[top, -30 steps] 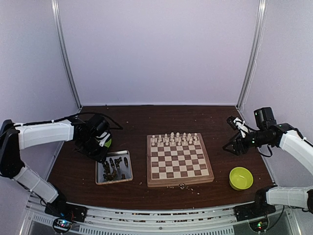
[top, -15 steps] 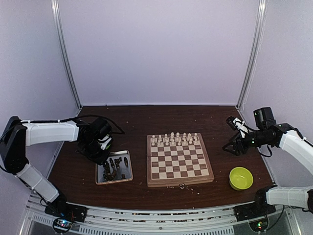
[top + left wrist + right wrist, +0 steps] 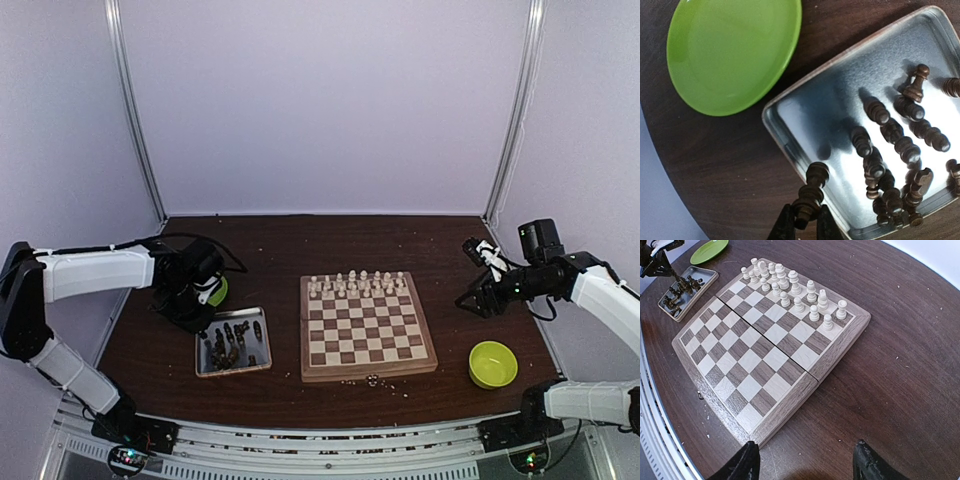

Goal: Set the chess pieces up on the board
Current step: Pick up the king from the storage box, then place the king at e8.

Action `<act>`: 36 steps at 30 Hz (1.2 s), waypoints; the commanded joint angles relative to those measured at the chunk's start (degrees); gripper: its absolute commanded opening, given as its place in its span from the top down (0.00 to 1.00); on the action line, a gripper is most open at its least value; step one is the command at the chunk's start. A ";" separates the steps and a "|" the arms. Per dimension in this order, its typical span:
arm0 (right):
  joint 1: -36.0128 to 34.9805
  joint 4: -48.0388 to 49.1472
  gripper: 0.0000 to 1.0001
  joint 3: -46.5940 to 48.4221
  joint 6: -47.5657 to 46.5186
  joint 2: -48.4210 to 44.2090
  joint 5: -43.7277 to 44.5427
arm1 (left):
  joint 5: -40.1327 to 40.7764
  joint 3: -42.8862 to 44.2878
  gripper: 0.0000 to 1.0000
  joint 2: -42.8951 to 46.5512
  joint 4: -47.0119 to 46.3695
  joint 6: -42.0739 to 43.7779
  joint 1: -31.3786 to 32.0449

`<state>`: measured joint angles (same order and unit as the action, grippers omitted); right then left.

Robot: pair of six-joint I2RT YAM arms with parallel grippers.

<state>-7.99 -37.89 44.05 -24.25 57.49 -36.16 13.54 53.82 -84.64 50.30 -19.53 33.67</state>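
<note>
My left gripper [image 3: 803,226] is shut on a dark wooden chess piece [image 3: 811,195] and holds it above the left edge of the silver tray [image 3: 805,95]. Several more dark chess pieces [image 3: 890,145] lie in the tray, which also shows in the top view [image 3: 232,342]. The left gripper [image 3: 193,308] hangs at the tray's far left corner. The board [image 3: 365,326] sits mid-table with pale pieces on its far two rows and no dark ones. My right gripper [image 3: 805,460] is open and empty, over bare table right of the board [image 3: 765,360].
A green plate [image 3: 732,52] lies on the table just beyond the tray. A green bowl [image 3: 492,364] stands at the front right of the board. Purple walls close in the table on three sides.
The left gripper has barely moved at the tray's far left corner and has just closed on a dark piece. The right arm has not moved.
</note>
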 commanded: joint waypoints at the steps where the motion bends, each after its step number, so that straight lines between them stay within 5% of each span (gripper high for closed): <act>1: -0.27 -0.26 0.37 1.51 -0.80 -0.52 0.82 | 4.01 3.03 0.99 3.26 4.25 -1.54 -0.58; 7: -0.26 -0.52 0.37 1.53 -0.93 -0.68 0.74 | -1.89 6.48 0.99 6.22 3.72 0.16 0.34; 14: -0.27 -0.34 0.37 1.59 -0.99 -0.67 1.04 | -10.22 13.26 0.99 6.83 -0.56 -0.84 8.52; 27: -0.71 -0.68 0.37 1.58 -1.62 -0.81 2.18 | -12.98 35.80 0.99 -19.37 -2.83 4.19 28.33; 36: -1.11 -0.84 0.37 1.43 -1.86 -1.17 2.06 | -14.61 46.35 0.99 -31.95 -2.71 5.12 32.95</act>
<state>-8.67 -38.15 44.12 -25.56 57.21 -34.65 -0.25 96.47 -113.82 48.38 -15.66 66.24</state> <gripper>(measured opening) 0.628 0.109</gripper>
